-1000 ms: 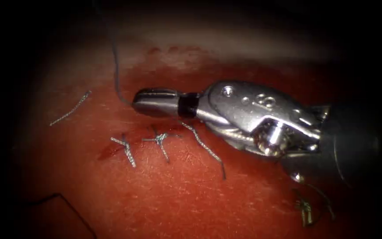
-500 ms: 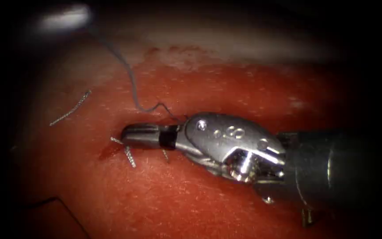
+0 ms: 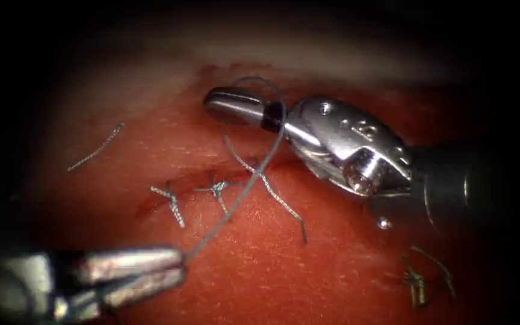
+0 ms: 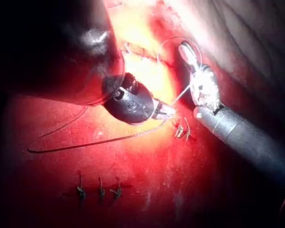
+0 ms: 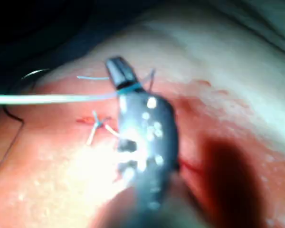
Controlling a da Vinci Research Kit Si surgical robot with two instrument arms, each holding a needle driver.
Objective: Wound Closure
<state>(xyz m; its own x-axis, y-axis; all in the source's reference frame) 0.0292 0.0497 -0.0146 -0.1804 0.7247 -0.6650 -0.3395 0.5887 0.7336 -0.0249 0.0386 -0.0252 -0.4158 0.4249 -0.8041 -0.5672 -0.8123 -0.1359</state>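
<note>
The left pincer (image 3: 179, 265) grips the thread (image 3: 254, 174), which loops around the closed, empty right pincer (image 3: 236, 105) above the cut (image 3: 200, 180). This looks like knot tying. The needle's place cannot be told.

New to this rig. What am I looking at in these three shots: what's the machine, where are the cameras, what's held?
It is a surgical research robot practising stitches on pork belly, the tissue.

The endoscope view looks down on the cut, which already carries knotted stitches. Loose cut ends of thread lie to the left of it. The other two views come from small cameras near each arm's wrist.

The right tool enters from the right with its jaws shut, and the thread is looped around them. The left tool sits low at the left, jaws shut on that thread.

I cannot make out a needle.
</note>
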